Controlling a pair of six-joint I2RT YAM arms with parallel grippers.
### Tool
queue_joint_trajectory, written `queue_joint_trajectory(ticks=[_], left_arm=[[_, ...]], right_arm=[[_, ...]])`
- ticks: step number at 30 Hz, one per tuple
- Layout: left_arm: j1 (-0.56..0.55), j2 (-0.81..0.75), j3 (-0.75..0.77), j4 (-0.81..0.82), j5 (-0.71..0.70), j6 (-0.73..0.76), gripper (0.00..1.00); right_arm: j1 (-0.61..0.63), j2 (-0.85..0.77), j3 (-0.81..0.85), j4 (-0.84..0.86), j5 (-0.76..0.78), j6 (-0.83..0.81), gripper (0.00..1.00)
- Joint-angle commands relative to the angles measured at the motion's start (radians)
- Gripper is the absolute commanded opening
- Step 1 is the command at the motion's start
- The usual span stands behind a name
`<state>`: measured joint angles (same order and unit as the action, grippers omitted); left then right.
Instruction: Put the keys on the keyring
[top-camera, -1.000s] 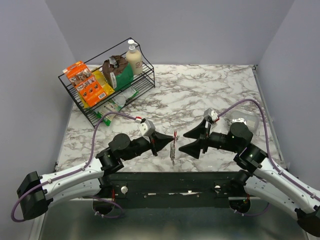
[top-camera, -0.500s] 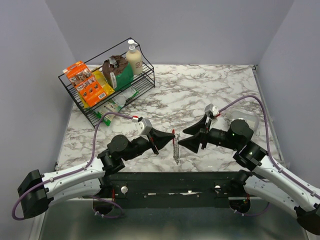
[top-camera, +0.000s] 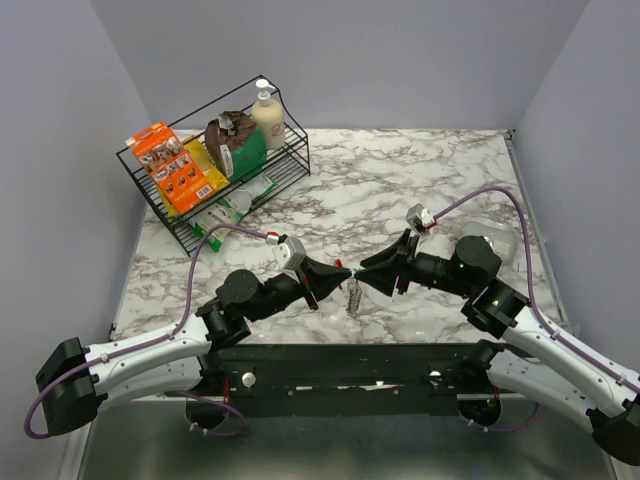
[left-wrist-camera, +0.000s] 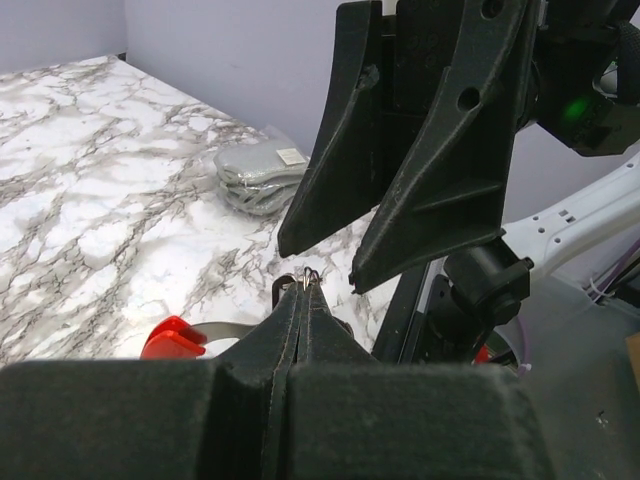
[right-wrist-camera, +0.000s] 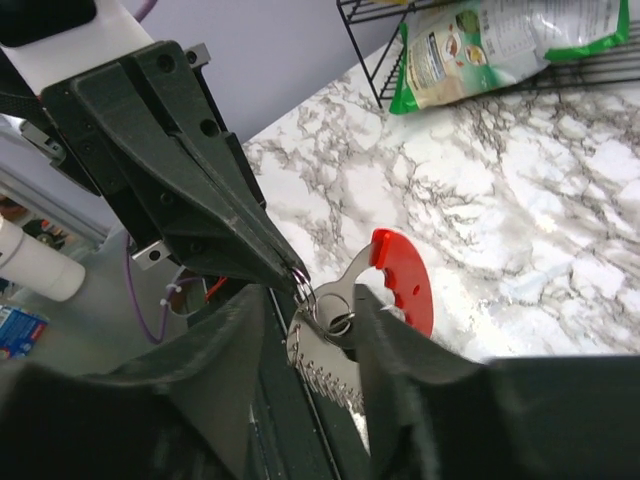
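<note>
Down at six o'clock on the marble surface (top-camera: 400, 180), just ahead of the arm bases, the keyring (top-camera: 353, 295) dangles from the left pincer (top-camera: 335, 268). Its jaws are pressed tight together on the thin wire loop at the keyring's top. The red clip sticks out to one side and the silvery ribbed part hangs below.

The right pincer (top-camera: 362, 275) comes in from three o'clock, tip to tip with the left one. Its jaws are partly spread and straddle the metal just under that loop. I can't tell whether they actually touch it.

As for progress, I'd call it the middle of the job. The keyring is up and presented, but no threading is visible. I can't find the keys for certain (there is a small dark loop beside the wire ring in the wrist views, too tiny to name), so both may be left to do.

The wire rack (top-camera: 180, 225) at ten o'clock and the clear pouch (top-camera: 490, 240) at three o'clock sit well apart from all this.
</note>
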<state>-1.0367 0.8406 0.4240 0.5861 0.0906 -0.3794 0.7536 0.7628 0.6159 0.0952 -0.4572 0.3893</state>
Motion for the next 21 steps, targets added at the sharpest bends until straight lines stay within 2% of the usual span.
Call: queue_joint_trajectory(ticks=[1, 8, 16, 21], left_arm=[[-0.009, -0.003, 0.025, 0.043, 0.006, -0.007, 0.00], [-0.011, 0.000, 0.036, 0.040, 0.012, -0.004, 0.00], [-0.014, -0.023, 0.035, 0.024, 0.008, 0.005, 0.00], [-0.014, -0.029, 0.036, 0.023, 0.014, 0.010, 0.00]], right_arm=[[0.006, 0.000, -0.008, 0.077, -0.020, 0.006, 0.45], [0.006, 0.039, -0.012, 0.080, -0.041, -0.003, 0.41], [0.006, 0.044, -0.034, 0.081, -0.043, -0.009, 0.27], [0.006, 0.035, -0.054, 0.083, -0.035, -0.003, 0.23]])
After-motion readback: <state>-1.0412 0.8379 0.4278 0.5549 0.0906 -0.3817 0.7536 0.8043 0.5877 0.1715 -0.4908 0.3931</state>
